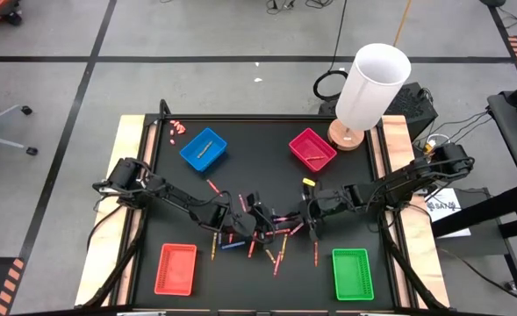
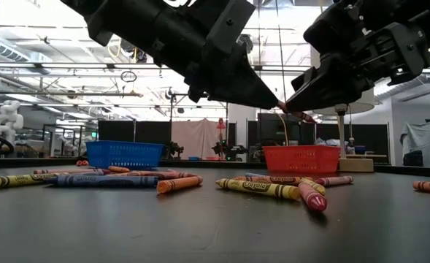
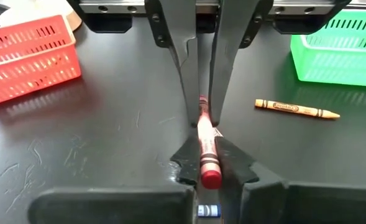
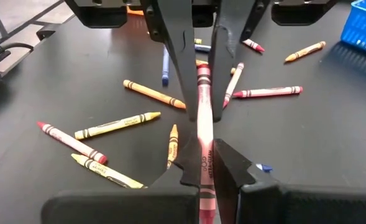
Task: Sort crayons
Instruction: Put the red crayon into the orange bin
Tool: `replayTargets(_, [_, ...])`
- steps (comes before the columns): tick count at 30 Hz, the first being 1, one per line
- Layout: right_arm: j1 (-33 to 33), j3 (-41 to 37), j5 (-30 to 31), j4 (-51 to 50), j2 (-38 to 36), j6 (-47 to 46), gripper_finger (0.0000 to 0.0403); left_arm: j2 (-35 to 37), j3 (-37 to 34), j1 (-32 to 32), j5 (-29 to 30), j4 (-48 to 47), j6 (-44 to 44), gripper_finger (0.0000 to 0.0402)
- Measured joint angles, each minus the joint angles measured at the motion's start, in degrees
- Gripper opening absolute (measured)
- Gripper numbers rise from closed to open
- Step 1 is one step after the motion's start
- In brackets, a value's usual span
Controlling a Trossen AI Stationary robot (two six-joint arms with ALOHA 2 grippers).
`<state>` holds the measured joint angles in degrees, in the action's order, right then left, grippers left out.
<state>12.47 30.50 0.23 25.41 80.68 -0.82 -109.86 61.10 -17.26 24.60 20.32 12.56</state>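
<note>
Crayons [image 1: 267,235] are lying scattered across the middle of the black table [image 1: 240,285], and we are looking down on four trays near its corners: the blue tray [image 1: 204,147] at about eleven o'clock, the magenta tray [image 1: 312,148] at one, the red tray [image 1: 176,269] at seven and the green tray [image 1: 352,274] at five. We are seeing both arms reaching in over the pile. Our left gripper [image 3: 202,121] is pinching a red crayon [image 3: 206,149] between its closed fingers, above the tabletop. Our right gripper [image 4: 201,99] is likewise clamped on a pink crayon [image 4: 204,134], with loose yellow, orange, red and blue sticks lying on the surface below it. An orange crayon [image 3: 296,109] is resting near the green tray. A cluster of tiny pink bits [image 1: 176,128] is sitting at the table's eleven o'clock corner. A tall white cylinder [image 1: 372,86] is standing on a round wooden base at one o'clock. Beyond the table we are seeing a grey floor with dark lines, cables, and a workshop with ceiling lights.
</note>
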Motion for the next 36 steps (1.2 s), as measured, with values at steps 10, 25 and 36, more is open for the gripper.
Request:
replayTargets(10, [0.0,0.0,3.0,-0.1,0.0,-1.7,0.0036,0.0,0.0,0.4,2.0,0.0,0.2,0.0019])
replayTargets(25, [0.1,0.1,2.9,-8.2,-2.0,-2.0,0.0209,0.7,0.0,-1.7,2.5,-0.5,-3.1,0.0020])
replayTargets(36, [0.1,0.0,2.9,-27.6,-9.0,-5.6,0.0216,8.7,0.1,-5.9,2.5,-1.7,-16.5,0.0020])
